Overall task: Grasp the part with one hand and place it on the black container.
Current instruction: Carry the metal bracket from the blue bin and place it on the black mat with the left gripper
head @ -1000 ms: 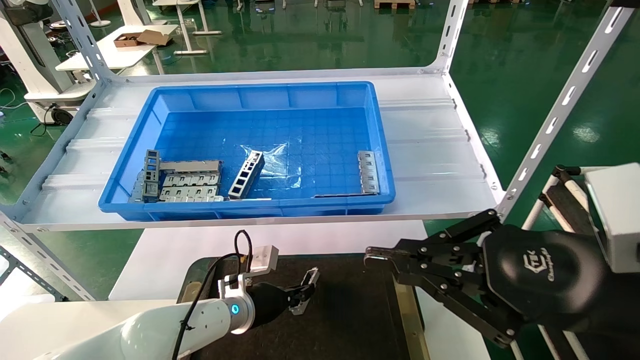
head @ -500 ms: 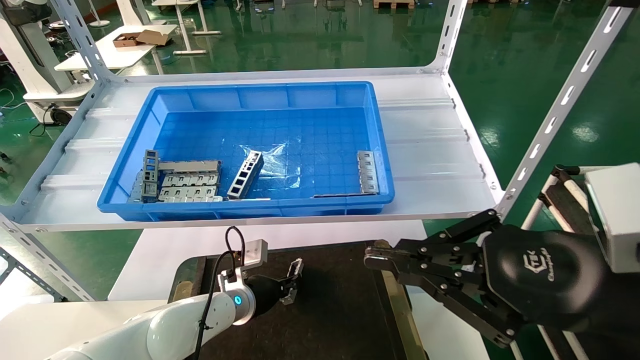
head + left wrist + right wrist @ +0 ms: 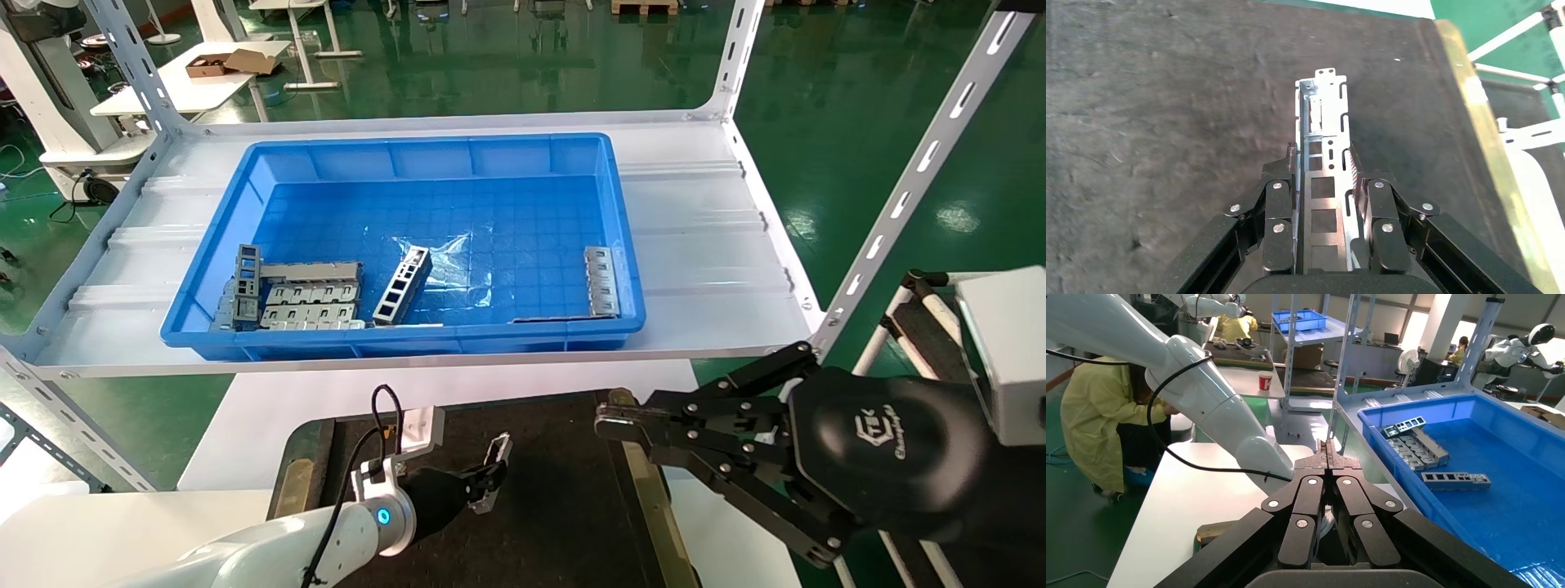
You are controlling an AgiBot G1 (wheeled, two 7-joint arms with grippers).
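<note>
My left gripper (image 3: 484, 483) is shut on the part (image 3: 496, 452), a slim silver-grey slotted metal trough. It holds the part low over the black container (image 3: 572, 498), a flat tray with a dark felt-like surface. In the left wrist view the part (image 3: 1324, 131) sticks out forward between the fingers (image 3: 1278, 202) of my left gripper (image 3: 1322, 164), over the felt (image 3: 1168, 122). I cannot tell whether it touches the felt. My right gripper (image 3: 609, 422) is shut and empty, hovering beside the tray's right edge; it also shows in the right wrist view (image 3: 1327, 446).
A deep blue bin (image 3: 425, 147) stands on the white shelf (image 3: 703, 245) behind the tray, holding a ladder-like bar (image 3: 402, 286), flat slotted plates (image 3: 306, 306) and another piece (image 3: 602, 280). Shelf posts rise at the right (image 3: 899, 196). A brass strip (image 3: 654, 506) edges the tray.
My left gripper, still holding the part, swung a little to the left and then back to the right over the tray. The right arm has not moved.
</note>
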